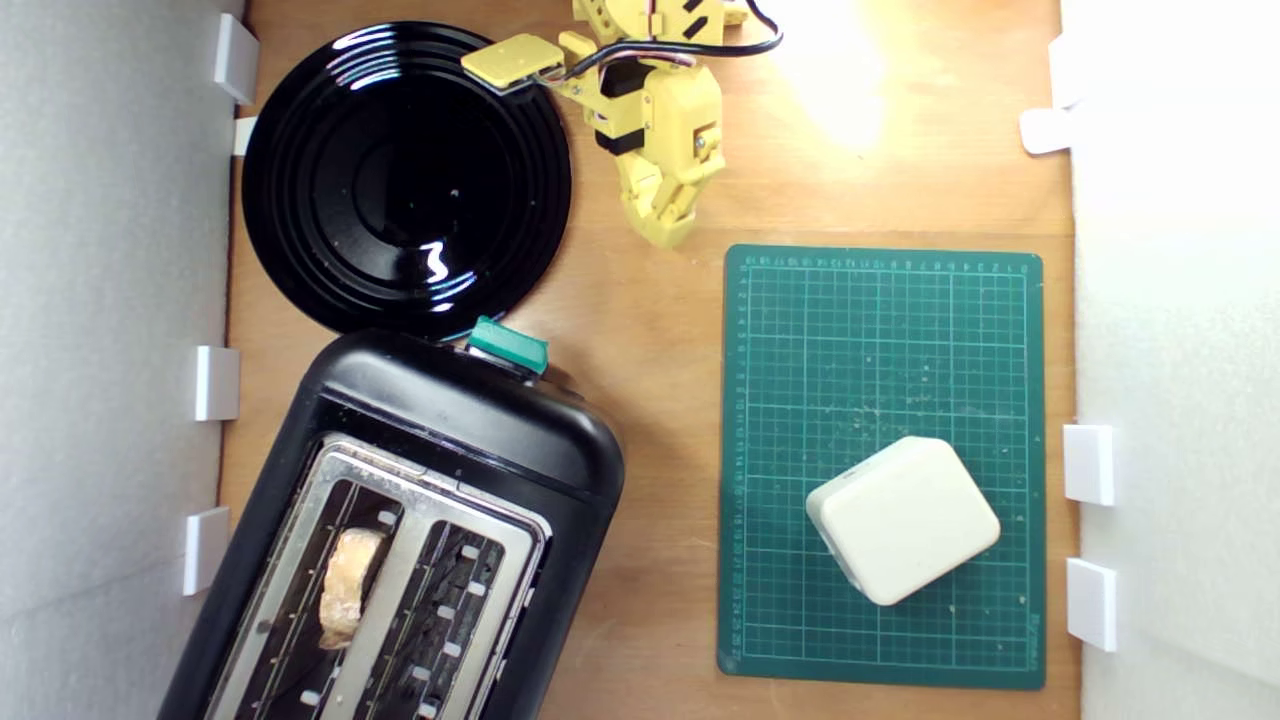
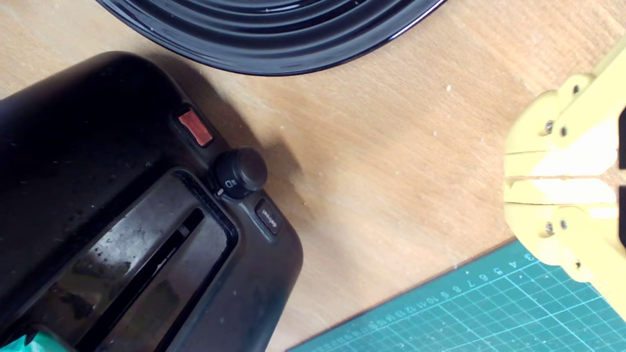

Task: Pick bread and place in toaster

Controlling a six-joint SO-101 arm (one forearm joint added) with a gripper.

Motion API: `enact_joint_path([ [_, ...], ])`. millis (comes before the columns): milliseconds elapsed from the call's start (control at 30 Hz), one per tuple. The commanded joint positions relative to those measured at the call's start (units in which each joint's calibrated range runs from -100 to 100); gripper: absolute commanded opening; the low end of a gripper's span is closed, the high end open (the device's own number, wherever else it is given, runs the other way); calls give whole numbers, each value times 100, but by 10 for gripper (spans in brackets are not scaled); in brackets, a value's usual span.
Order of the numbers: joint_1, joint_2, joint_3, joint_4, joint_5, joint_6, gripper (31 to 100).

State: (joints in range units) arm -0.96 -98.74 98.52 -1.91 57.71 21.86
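in the exterior view, left to right: the half-slice of bread (image 1: 350, 588) stands on edge in the black toaster's (image 1: 450, 430) left slot, long axis along the slot; the right slot looks empty. the glossy black plate (image 1: 300, 190) holds nothing. the gripper (image 1: 668, 232), fingers pressed together and holding nothing, hangs well apart from the bread. a cream block (image 1: 902, 520) sits on the green cutting mat (image 1: 880, 330).

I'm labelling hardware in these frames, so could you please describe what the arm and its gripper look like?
The arm is yellow plastic with black motor blocks set into it, small screws, and black and coloured cables running along it. The gripper has two tapering yellow fingers with pale inner faces.
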Motion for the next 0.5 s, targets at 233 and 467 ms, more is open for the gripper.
enact_joint_path([
  [233,32,-1,-6,1,74,-2,351],
  [467,32,-1,-6,1,74,-2,351],
])
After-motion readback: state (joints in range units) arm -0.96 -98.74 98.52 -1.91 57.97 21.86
